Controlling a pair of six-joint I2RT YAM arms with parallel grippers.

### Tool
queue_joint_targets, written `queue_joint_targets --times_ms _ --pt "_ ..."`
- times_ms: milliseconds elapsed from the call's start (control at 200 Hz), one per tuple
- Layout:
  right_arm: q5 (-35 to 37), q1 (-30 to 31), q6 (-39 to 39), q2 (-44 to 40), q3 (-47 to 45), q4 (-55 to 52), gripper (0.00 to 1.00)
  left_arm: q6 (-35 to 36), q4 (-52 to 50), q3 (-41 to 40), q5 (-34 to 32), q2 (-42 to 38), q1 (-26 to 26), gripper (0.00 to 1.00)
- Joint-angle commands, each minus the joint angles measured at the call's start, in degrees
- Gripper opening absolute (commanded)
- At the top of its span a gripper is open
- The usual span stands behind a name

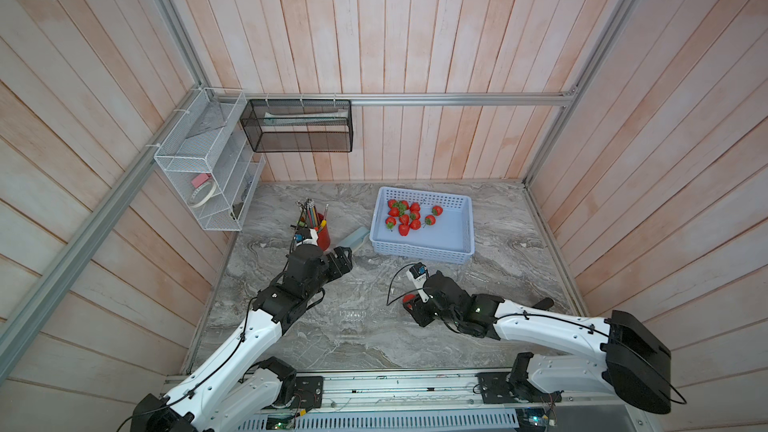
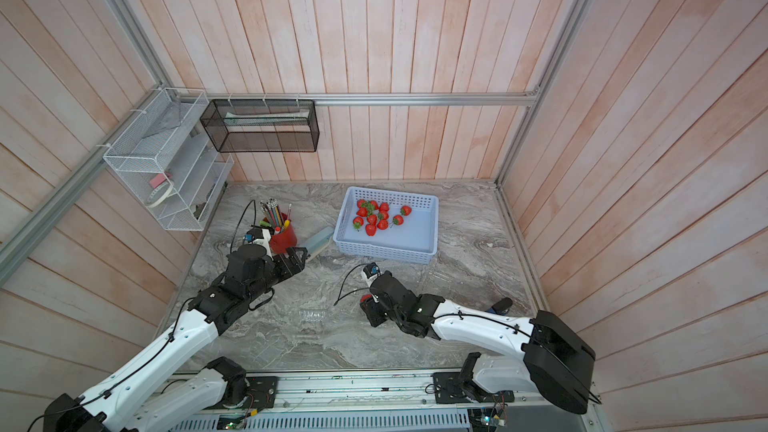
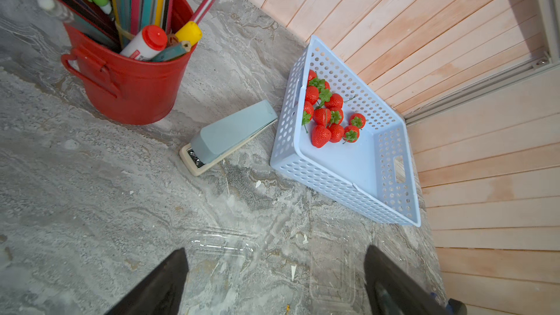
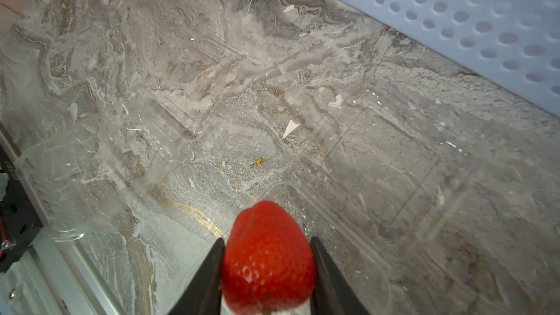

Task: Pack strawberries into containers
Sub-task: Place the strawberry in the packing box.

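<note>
**Mid-pack, one berry in the pinch**

Squeezing a single strawberry between the jaws of the right gripper, low over the marble table, right among the clear containers. Over on the left gripper, spread wide with nothing in it. Farther back, spotting the other strawberries heaped in the blue basket, with a stapler just beside it.

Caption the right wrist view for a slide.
Right tool grips a red strawberry over the marble table, clear container and blue basket nearby.
</note>
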Motion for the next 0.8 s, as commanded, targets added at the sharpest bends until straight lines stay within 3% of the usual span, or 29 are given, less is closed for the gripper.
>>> queue_joint_targets --times_ms 0,255,520,795 --pt "1.8 0.5 0.4 3.3 0.7 0.2 0.23 -0.2 -1.1 0.1 -1.3 0.6 0.4 0.93" --pt "0.7 2.1 0.5 8.9 2.2 -0.2 0.23 0.8 -1.7 0.3 -2.0 0.9 0.7 0.93" --pt "0.7 2.6 0.7 13.2 2.5 0.3 0.52 1.1 -1.6 0.0 -2.1 2.1 1.3 0.94" --pt "3.2 3.0 1.3 10.7 4.4 -2.5 0.57 1.8 -0.5 0.4 -1.3 3.6 1.8 0.94"
